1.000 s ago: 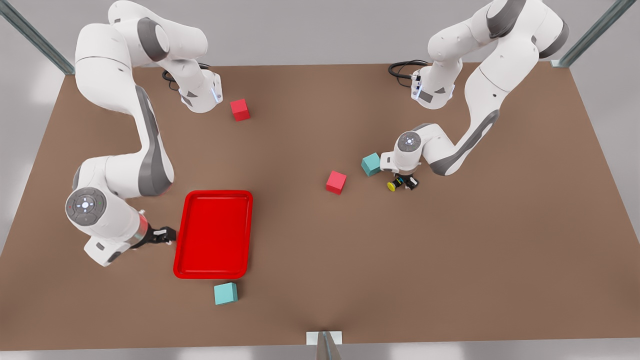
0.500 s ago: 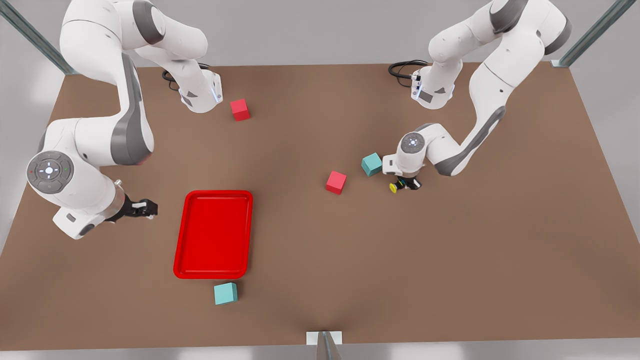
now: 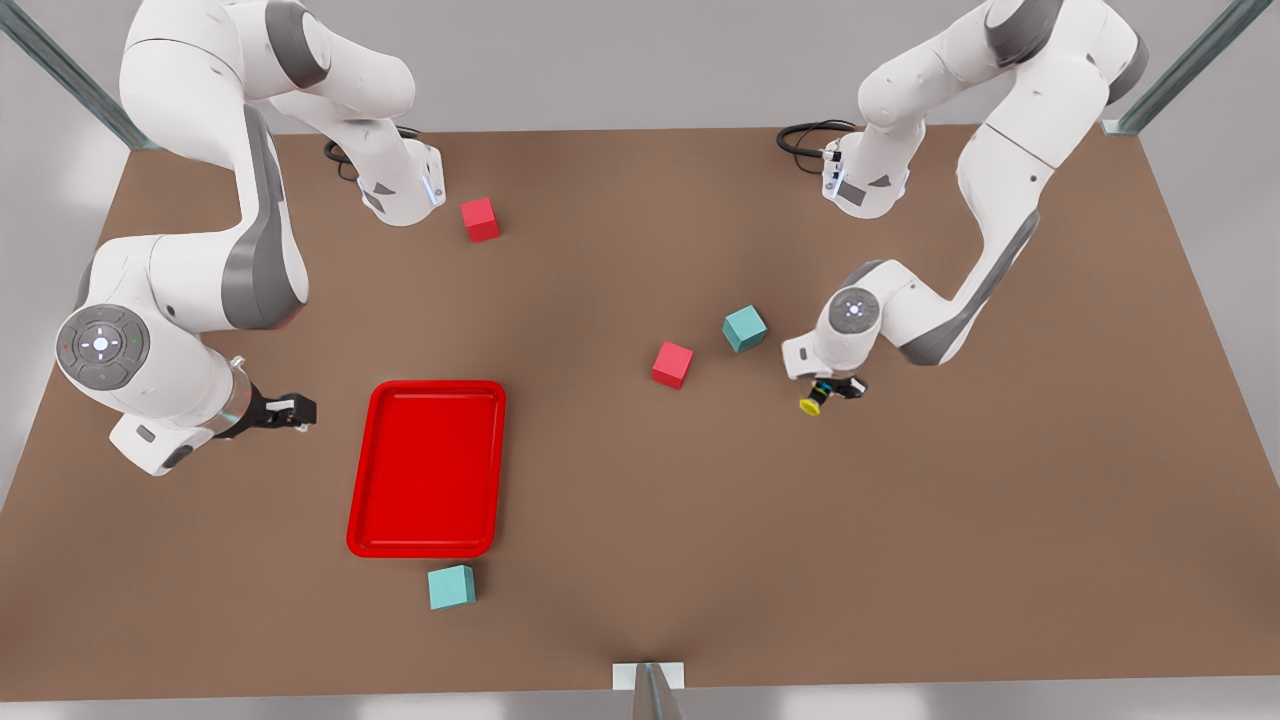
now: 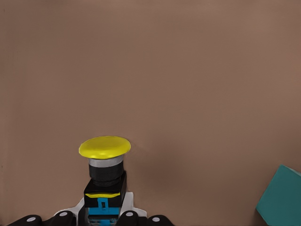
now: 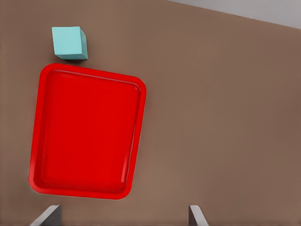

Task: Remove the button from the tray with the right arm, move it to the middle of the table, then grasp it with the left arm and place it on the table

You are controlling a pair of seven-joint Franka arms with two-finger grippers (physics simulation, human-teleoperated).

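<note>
We see the flat bright red rectangular tray (image 3: 427, 468) with rounded corners and a low raised rim lying with nothing in it, toward the desk's near edge on the front view's left. A teal cube (image 3: 451, 587) sits just beside its near short side, apart from the rim.

The left arm's black two-finger claw (image 3: 836, 392) is clamped on the tiny push button (image 3: 819, 397), gripping the black boxy body while the round yellow cap points away from the fingers. In the front view the button sits right of the desk's middle. The left wrist view shows us the button (image 4: 105, 176) up close: yellow cap, grey collar, black body with a blue tab, pinched between the fingers (image 4: 136, 219). We cannot tell whether the button touches the plain matte brown desk (image 3: 640, 520).

The right arm's claw (image 3: 296, 410) hangs near the desk's left edge, beside the tray's long side and apart from it, waiting. Its fingers (image 5: 47, 217) stand wide apart in the right wrist view and hold nothing.

The right wrist view gives us the tray (image 5: 84, 132) from above, its floor bare. The front view also shows a second teal cube (image 3: 745, 328) and a red cube (image 3: 672, 364) near the left arm, and another red cube (image 3: 480, 219) toward the far edge. A teal corner (image 4: 282, 197) appears in the left wrist view.
</note>
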